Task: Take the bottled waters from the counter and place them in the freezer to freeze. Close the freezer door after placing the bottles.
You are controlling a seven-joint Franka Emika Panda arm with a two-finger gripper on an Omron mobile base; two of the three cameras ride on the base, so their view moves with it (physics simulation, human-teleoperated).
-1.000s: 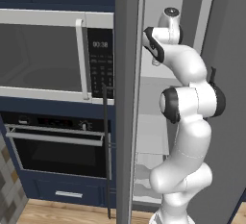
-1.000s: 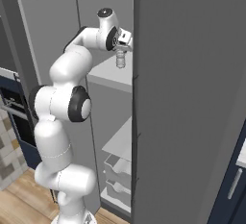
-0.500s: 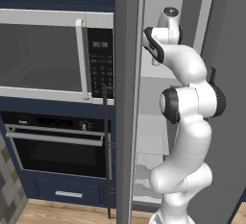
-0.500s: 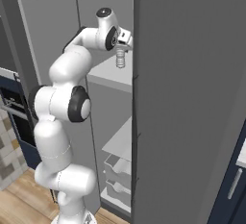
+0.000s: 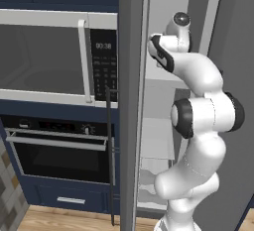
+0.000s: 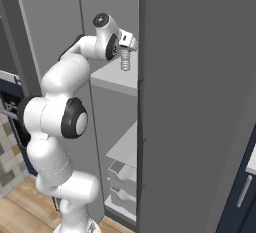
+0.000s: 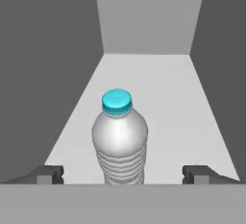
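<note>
Freezer door [image 5: 130, 101]: swung open, its edge faces us; a thin dark handle [image 5: 108, 155] runs down it, next to the microwave [image 5: 54, 56] and oven [image 5: 59, 150].
Freezer [image 6: 112, 127]: open, with white walls and shelves inside.
Bottle [image 7: 119, 139]: stands upright on a white shelf [image 7: 168, 103] in the freezer, blue cap on top.
Gripper [image 7: 123, 175]: opened wide, one finger [image 7: 48, 174] on each side of the bottle, not touching it.
</note>
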